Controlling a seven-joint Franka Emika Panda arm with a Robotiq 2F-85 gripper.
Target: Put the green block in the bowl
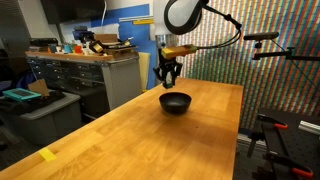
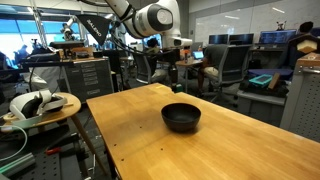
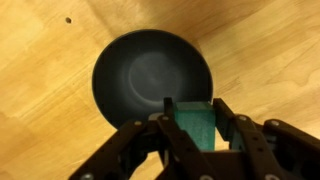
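1 block [image 3: 196, 128], green, sits between the 2 jaws in the wrist view. The jaws are closed on its sides, and it hangs clear of the counter [image 1: 130, 135]. The bowl [image 3: 150, 72], black and matte, lies below, and the block overlaps the bowl's rim in that view.

In both exterior views the arm [image 1: 183, 14] reaches down with the jaws above the bowl and apart from it. The block is only a small green patch there.

Counter: a long wood top, light honey colour, with plank seams visible. The wrist view shows 1 small dark spot [image 3: 68, 19] in the grain near the bowl. 1 yellow tape strip [image 1: 47, 154] lies flat near a counter corner, well apart from the bowl.

Room, in an exterior view:
- a grey drawer cabinet [image 1: 85, 80] with clutter on top
- a blue wall behind it
- a teal tray [image 1: 20, 95] on a low cart
- a speckled multicolour panel [image 1: 275, 60] beside the counter

Room, in an exterior view:
- an open office with monitors [image 2: 225, 40] and chairs
- a teal bin [image 2: 262, 78]
- a small round side table [image 2: 40, 112] carrying white gear, just beside the counter's end
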